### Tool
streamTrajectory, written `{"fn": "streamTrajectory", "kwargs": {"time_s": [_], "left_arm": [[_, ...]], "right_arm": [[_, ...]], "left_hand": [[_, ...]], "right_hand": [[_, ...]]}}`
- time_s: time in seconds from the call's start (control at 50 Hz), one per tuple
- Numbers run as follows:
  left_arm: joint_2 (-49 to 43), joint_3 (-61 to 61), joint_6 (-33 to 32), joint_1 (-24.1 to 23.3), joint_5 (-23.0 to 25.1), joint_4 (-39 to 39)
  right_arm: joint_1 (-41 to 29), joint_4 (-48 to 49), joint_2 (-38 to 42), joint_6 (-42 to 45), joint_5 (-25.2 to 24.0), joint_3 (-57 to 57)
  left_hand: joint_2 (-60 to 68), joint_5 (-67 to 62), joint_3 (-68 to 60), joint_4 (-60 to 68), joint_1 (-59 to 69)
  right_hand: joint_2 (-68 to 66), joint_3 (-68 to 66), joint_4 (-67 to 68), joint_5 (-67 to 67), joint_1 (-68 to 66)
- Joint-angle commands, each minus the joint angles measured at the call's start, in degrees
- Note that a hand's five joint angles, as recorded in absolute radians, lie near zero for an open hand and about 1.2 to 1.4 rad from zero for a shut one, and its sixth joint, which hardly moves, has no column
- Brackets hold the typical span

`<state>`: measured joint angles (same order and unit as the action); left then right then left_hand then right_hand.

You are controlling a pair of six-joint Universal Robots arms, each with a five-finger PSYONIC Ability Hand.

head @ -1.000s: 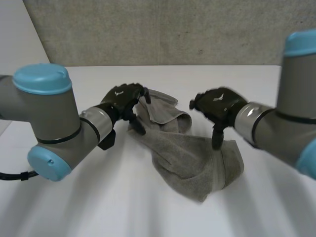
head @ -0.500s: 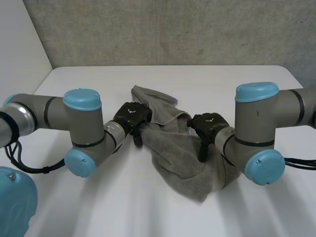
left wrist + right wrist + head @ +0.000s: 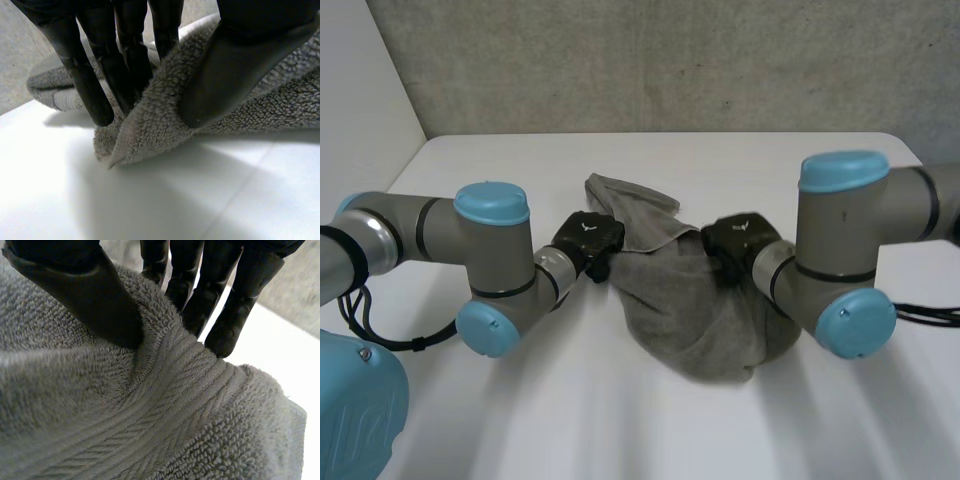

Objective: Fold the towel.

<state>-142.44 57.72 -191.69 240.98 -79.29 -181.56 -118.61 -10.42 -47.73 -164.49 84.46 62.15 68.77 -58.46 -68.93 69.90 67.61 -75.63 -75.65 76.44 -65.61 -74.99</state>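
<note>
Changed from half a second ago: near lobe of the grey towel (image 3: 690, 310) pulled in and rounded, no longer trailing to a loose point toward the front of the white table (image 3: 570, 420); cloth more bunched between the hands. Closed on and starting to lift the towel's right side, right hand (image 3: 738, 240), with the finger seen dangling before now buried in the folds. Barely shifted at the towel's left edge, left hand (image 3: 588, 238), fingers tucked closer in. Against a second ago, both arms drawn back and down, hands then raised over the cloth. Towel heaped mid-table as before, one flap reaching away from the robot. In the head view: the whole heap, both arms and the backs of both hands, with the grips hidden beneath them. In the left wrist view, the grip itself: thumb (image 3: 235, 75) pressed onto a lifted fold of terry near a corner, fingers (image 3: 95, 85) straight down behind it, cloth pinched between, corner tip low against the table. In the right wrist view, much the same on the other side: thumb (image 3: 95, 300) dug into a raised ridge of towel beside its woven band, fingers (image 3: 235, 315) on the ridge's far side, fold squeezed between thumb and fingers.
</note>
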Motion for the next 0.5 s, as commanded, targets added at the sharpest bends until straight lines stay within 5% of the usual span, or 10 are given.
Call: {"fn": "streamTrajectory", "kwargs": {"time_s": [0.02,0.34,0.46,0.5], "left_arm": [[0.67,-2.44,-0.18,0.10,-0.07,0.06],[22.44,-2.52,2.89,2.73,-0.07,2.61],[25.01,-6.04,3.96,4.32,0.02,-2.13],[23.53,-11.02,3.52,4.67,-0.25,-10.18]], "right_arm": [[0.40,-1.18,-4.65,0.40,-1.14,-3.87],[3.47,-9.87,-23.63,0.66,-14.76,-13.79],[3.30,-7.51,-21.88,1.45,-14.85,-20.49],[2.51,-0.43,-16.11,2.68,-14.59,-28.27]], "left_hand": [[11.23,-11.54,-11.07,10.10,12.39],[11.23,-11.54,-11.07,10.10,12.39],[11.23,-11.54,-11.07,10.10,12.39],[11.23,-11.54,-11.07,10.10,12.39]], "right_hand": [[-4.37,-4.35,3.56,-4.39,-5.01],[-4.37,-4.35,3.56,-4.39,-5.01],[-4.37,-4.35,3.56,-4.39,-5.01],[-4.37,-4.35,3.56,-4.39,-5.01]]}}
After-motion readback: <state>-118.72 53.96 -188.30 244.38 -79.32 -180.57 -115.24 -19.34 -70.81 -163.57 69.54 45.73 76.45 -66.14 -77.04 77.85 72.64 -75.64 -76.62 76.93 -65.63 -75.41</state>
